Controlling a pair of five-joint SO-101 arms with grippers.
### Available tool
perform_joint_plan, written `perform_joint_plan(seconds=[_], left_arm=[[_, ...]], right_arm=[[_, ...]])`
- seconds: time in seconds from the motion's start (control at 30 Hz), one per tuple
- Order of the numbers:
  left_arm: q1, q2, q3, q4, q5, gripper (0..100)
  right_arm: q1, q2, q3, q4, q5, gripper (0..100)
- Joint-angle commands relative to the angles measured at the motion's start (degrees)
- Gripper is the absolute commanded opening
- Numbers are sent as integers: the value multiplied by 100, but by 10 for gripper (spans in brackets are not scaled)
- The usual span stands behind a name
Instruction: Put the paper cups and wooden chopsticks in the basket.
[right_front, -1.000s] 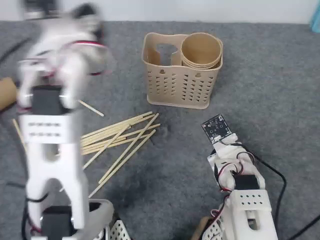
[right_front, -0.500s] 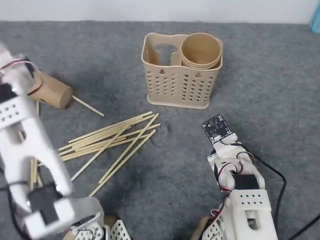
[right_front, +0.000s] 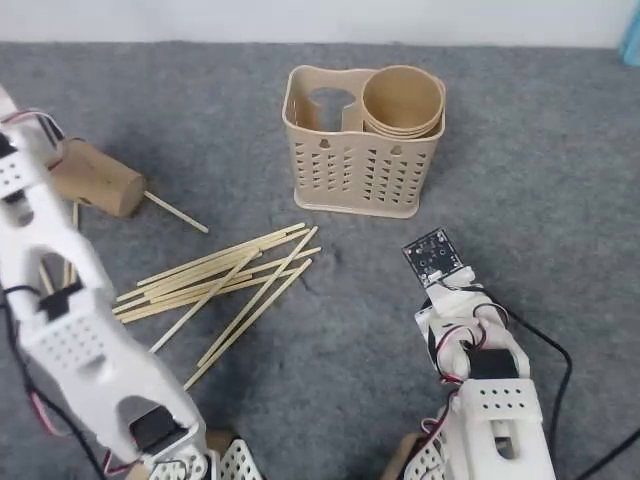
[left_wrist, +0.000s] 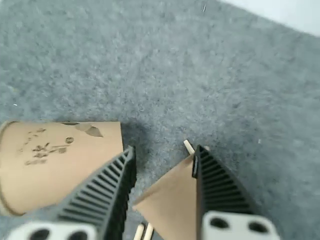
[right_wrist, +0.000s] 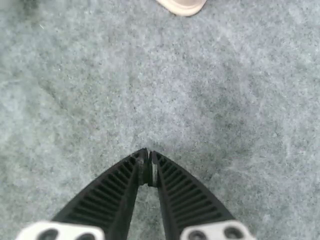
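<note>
A paper cup (right_front: 97, 178) lies on its side on the grey carpet at the far left; its wall fills one side of the left wrist view (left_wrist: 55, 160). My left gripper (left_wrist: 163, 151) hangs open just beside it. A tan wedge (left_wrist: 170, 200) that I cannot identify sits between the fingers, and a chopstick tip (left_wrist: 188, 146) shows past them. My left arm (right_front: 60, 300) runs up the left edge. Several wooden chopsticks (right_front: 225, 275) lie scattered mid-left. The beige basket (right_front: 350, 165) holds stacked paper cups (right_front: 402, 100). My right gripper (right_wrist: 149, 160) is shut over bare carpet.
My right arm (right_front: 480, 380) stands folded at the lower right with a black cable (right_front: 560, 360) beside it. One stray chopstick (right_front: 177, 213) lies apart near the fallen cup. The basket's other compartment (right_front: 325, 105) holds no cups.
My left arm has swung from above the chopsticks out to the far left, uncovering the fallen cup. The right arm, basket and chopsticks have not moved.
</note>
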Motion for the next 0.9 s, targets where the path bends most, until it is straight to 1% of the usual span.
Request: perform_joint_plan(seconds=[0.0,0.17,0.4,0.53,0.63,0.77,0.87], left_arm=[[26,695,-1262,448,-70,183],[141,1688,-2818,1837,-70,183],[404,2523,-5112,4501,-88,182],[325,2708,-5288,4492,-114,181],[281,2716,-5226,4492,-387,181],[281,2462,-4919,4501,-580,181],[281,1916,-4330,4501,-738,181]], right_arm=[[22,-136,-18,-136,79,7],[22,-136,-18,-136,79,7],[22,-136,-18,-136,97,7],[22,-136,-18,-136,97,7],[22,-136,-18,-136,105,7],[22,-136,-18,-136,105,7],[22,-136,-18,-136,105,7]])
